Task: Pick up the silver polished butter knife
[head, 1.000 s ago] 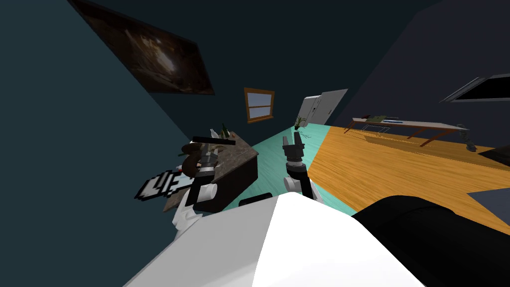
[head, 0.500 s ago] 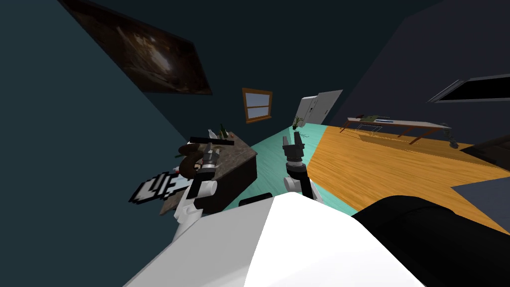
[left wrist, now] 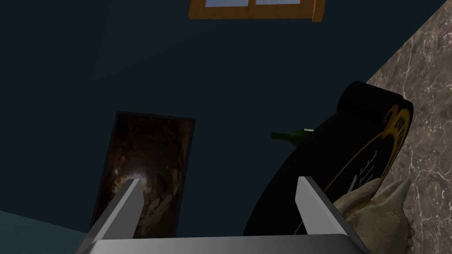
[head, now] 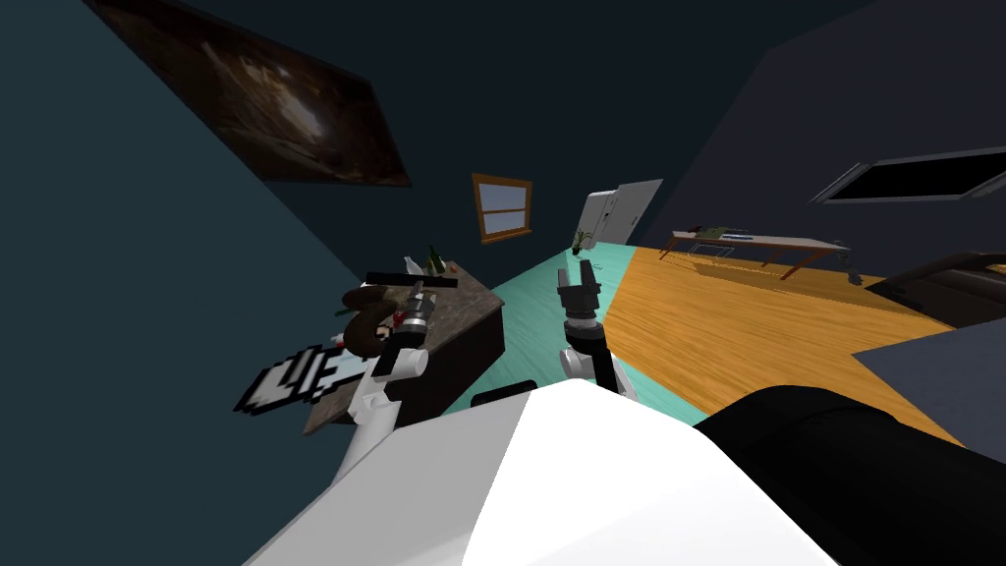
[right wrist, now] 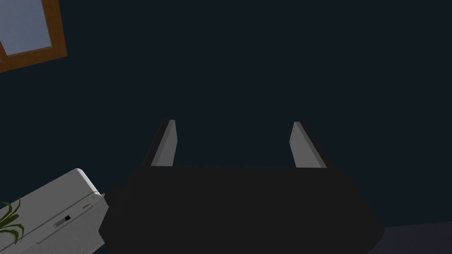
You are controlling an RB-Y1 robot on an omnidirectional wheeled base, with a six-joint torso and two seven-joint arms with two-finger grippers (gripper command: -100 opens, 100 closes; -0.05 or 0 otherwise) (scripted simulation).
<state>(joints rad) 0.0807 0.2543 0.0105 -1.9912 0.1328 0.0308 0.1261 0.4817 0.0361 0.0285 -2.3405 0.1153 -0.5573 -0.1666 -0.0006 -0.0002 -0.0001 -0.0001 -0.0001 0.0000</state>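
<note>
My left gripper [head: 418, 300] hangs over the marble counter [head: 467, 312], fingers open and nothing between them [left wrist: 220, 198]. Just beyond one fingertip stands a black round object with gold lettering [left wrist: 353, 154], with a beige lumpy thing [left wrist: 382, 216] at its foot and a green bottle [left wrist: 293, 133] behind it. On the counter I also see a brown curved object [head: 365, 316], a black flat bar [head: 411, 279] and bottles [head: 432, 261]. The other items there are too small to tell apart. My right gripper [head: 580, 277] is held open [right wrist: 231, 141] over the teal floor.
A black-and-white pixel-patterned thing [head: 295, 378] lies at the counter's near end. A white fridge [head: 614, 211] and a plant [head: 582, 239] stand at the far wall. A long table [head: 756, 241] is far right on the wooden floor [head: 747, 324], with a dark sofa [head: 943, 285] beside it.
The whole head view has drifted left, so I have turned a little. My left arm reaches slightly farther over the counter. The right arm holds its pose.
</note>
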